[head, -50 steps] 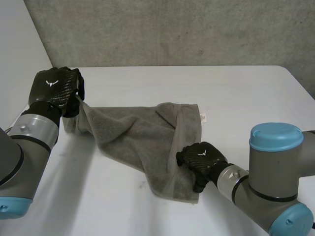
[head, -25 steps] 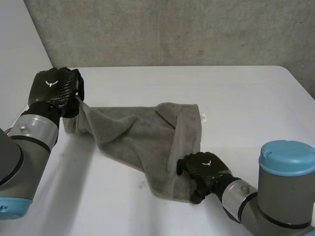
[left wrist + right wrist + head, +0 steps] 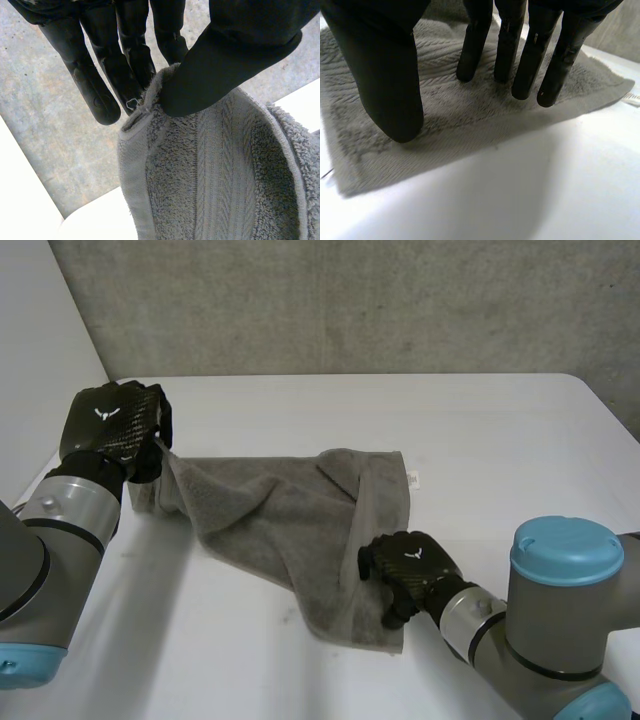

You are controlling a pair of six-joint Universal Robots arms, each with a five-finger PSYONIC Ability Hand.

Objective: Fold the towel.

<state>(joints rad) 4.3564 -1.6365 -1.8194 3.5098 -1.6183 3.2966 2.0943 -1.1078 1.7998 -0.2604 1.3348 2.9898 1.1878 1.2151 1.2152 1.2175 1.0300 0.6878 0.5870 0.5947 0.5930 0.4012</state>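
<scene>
On the white table (image 3: pixel 500 430), a rumpled grey terry towel (image 3: pixel 270 520) is stretched between both hands. Its far corner is pinched by the left hand (image 3: pixel 112 425), thumb against fingers. Straight, ungripping fingers (image 3: pixel 532 60) of the right hand (image 3: pixel 408 565) are laid on the near edge. That edge could be dragged or missed, and the pinched corner could slip if tugged.

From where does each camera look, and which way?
Head view: behind and between the arms, looking down at table and towel; both arms, left hand, right hand show.
Left wrist view: along the left hand's palm, at the pinched towel corner; fingers, thumb show.
Right wrist view: along the right hand's palm, at the towel's edge; straight fingers show.
All share the towel.
</scene>
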